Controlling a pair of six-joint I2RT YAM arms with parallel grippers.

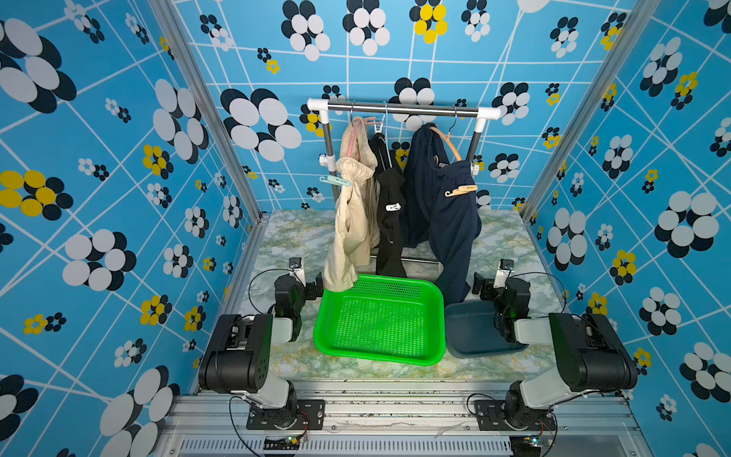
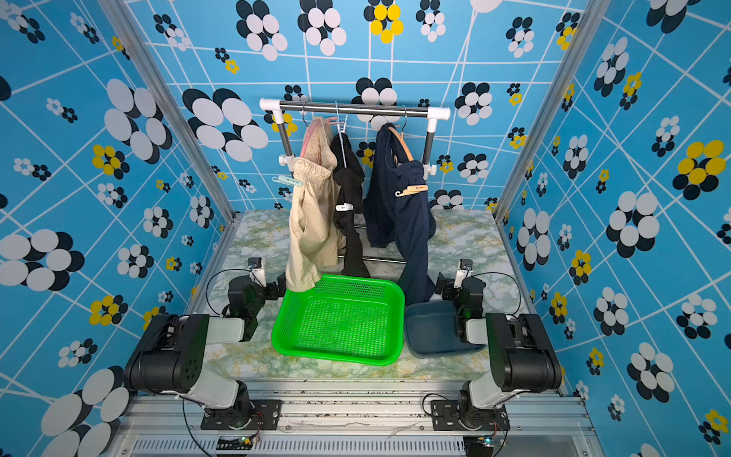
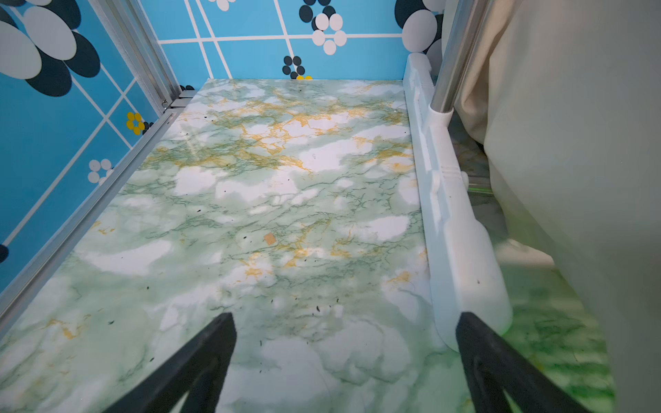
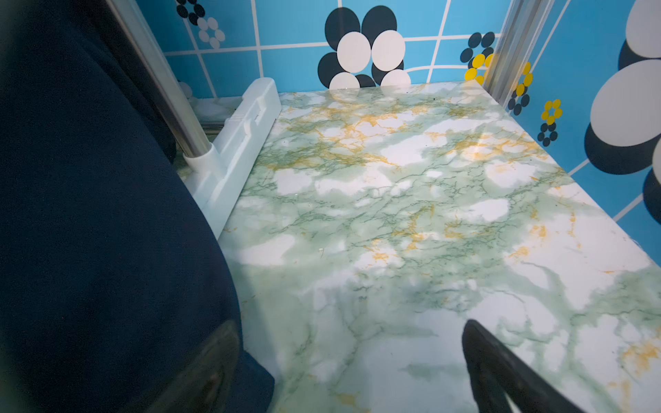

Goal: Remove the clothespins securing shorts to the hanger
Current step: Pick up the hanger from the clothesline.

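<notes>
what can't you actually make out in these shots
- Any further clothespins behind the fabric: both top views, hidden by the beige shorts, black shorts and navy shorts.
- White clothespin: in a top view, too small to see what it grips.
- Right gripper: right wrist view, one finger blurred against the navy shorts.
- Left wrist view: beige shorts cut off by the edge; no clothespin in frame.

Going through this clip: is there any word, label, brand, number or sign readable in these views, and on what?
No text can be read in any view.
Black shorts: one tiny pale mark low on the fabric, too small to read.
Wall: flowers and lines only, no lettering.
Green basket and blue tub: no print shows.
</notes>
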